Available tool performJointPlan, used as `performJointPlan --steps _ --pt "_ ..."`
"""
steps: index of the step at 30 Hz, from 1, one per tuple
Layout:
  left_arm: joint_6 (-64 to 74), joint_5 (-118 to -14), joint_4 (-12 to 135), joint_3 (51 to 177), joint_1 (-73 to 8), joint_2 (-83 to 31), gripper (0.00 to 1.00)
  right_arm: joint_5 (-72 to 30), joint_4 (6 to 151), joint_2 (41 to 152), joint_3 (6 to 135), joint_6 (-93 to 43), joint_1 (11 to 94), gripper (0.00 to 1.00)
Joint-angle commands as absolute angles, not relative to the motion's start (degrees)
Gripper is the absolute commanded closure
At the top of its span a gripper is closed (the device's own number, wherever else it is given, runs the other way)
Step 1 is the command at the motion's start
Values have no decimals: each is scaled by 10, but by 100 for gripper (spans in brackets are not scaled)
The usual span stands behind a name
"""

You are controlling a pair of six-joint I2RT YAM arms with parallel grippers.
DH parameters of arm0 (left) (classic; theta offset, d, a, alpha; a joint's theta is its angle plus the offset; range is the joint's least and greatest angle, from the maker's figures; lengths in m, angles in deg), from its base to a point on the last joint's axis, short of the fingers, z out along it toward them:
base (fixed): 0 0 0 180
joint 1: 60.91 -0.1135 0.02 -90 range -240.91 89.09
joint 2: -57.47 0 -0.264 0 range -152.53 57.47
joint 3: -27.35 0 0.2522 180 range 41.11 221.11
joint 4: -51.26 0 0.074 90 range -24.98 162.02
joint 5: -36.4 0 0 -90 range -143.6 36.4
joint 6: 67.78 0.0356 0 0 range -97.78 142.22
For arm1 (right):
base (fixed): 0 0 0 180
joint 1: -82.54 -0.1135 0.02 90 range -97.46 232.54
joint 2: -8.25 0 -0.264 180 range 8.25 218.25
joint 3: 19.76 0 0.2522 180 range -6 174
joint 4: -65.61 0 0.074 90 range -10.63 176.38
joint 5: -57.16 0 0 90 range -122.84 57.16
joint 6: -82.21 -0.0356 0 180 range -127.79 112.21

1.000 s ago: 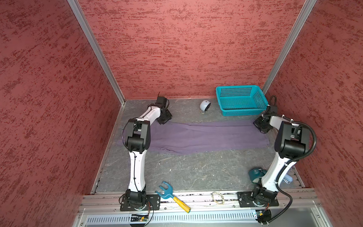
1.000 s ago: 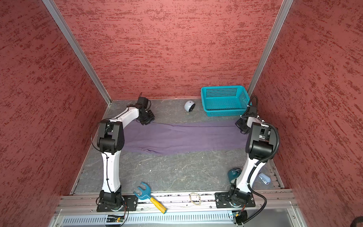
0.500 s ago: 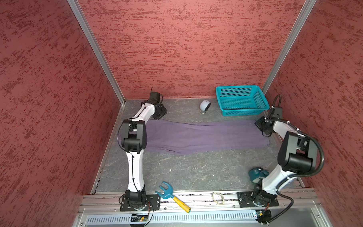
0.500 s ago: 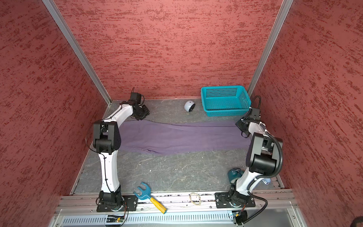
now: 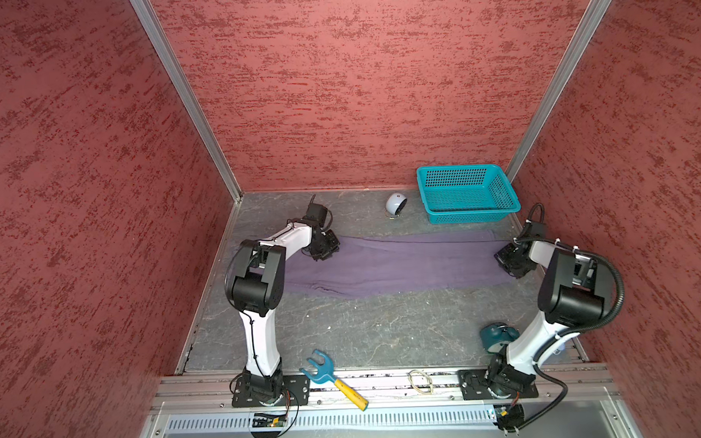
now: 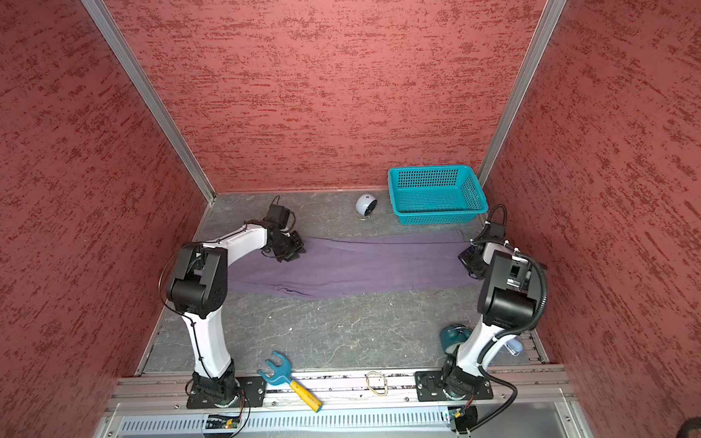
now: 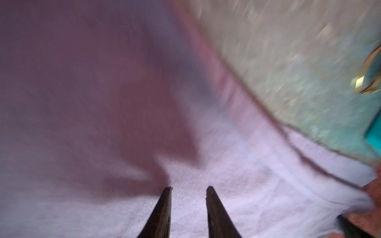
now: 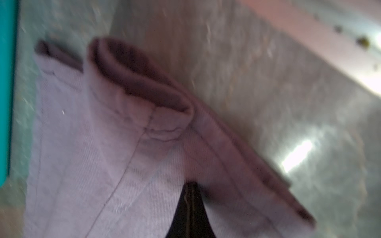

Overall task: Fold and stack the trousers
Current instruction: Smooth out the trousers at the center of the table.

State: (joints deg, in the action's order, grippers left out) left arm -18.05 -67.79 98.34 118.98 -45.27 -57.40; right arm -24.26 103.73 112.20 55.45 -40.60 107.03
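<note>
left fingers (image 7: 160, 212) slightly apart over trousers (image 5: 402, 262), right fingers (image 8: 189, 210) closed on nothing.

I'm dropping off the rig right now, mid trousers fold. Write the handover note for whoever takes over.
Left gripper: open, just above the trousers at their end on its side, holding nothing.
Right gripper: shut, holding nothing, over the cloth at the cuff end.
Trousers: one long flat strip across the table, in front of the basket, not in it.
Done: laid out straight.
Left: grip the left end, fold end to end, stack.
</note>
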Motion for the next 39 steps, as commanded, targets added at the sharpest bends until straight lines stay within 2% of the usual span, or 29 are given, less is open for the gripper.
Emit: performJointPlan --steps 1,9,18,26,32,39 --pt "-183 -687 965 1173 -444 -587 70 -254 1024 1156 592 -420 1070 100" --pt "-186 -684 952 1163 -453 -623 71 -266 1032 1226 693 -427 1075 100" --pt "-186 -674 958 1173 -455 -634 71 -189 972 1319 820 -484 1074 100" --pt "-179 -673 973 1167 -453 -638 71 -143 894 1313 824 -484 1072 97" --pt "-170 -675 978 1156 -505 -617 71 -215 955 1306 825 -463 1074 97" --pt "-160 -652 998 1081 -549 -570 71 -233 956 1297 763 -456 1079 97"
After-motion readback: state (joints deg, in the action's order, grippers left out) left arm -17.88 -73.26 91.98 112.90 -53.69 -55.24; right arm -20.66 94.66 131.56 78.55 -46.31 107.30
